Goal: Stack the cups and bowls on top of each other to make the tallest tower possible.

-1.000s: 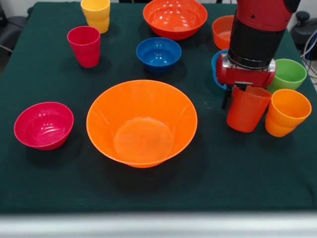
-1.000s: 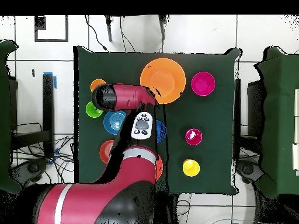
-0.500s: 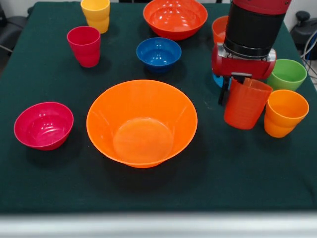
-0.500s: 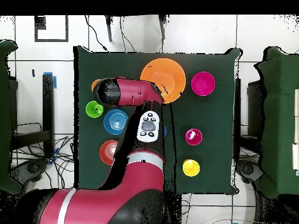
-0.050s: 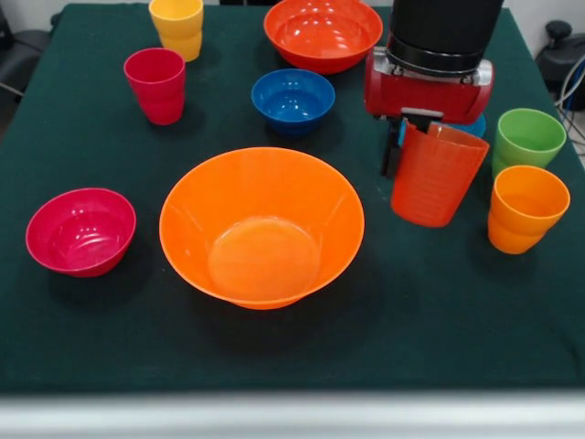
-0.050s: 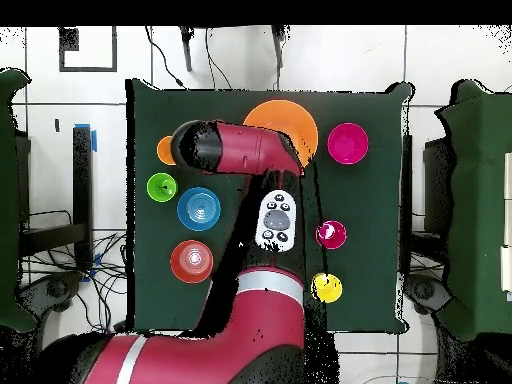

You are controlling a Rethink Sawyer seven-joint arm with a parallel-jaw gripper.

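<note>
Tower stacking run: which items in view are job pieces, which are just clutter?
Job pieces:
- cups: red-orange cup held by the gripper, orange, green, crimson, yellow
- bowls: large orange, large red-orange, dark blue, magenta, light blue, small orange-red

Clutter:
- floor cables

Light blue bowl (image 5: 475,126) nearly all hidden behind gripper (image 5: 416,146) and red-orange cup (image 5: 433,176) in front view; only a sliver showing. Orange-red bowl lost behind the arm there. Yellow cup (image 5: 177,26) cut by top edge. In overhead view, arm (image 6: 240,150) covering red-orange cup, dark blue bowl, and part of large orange bowl (image 6: 285,115).
</note>
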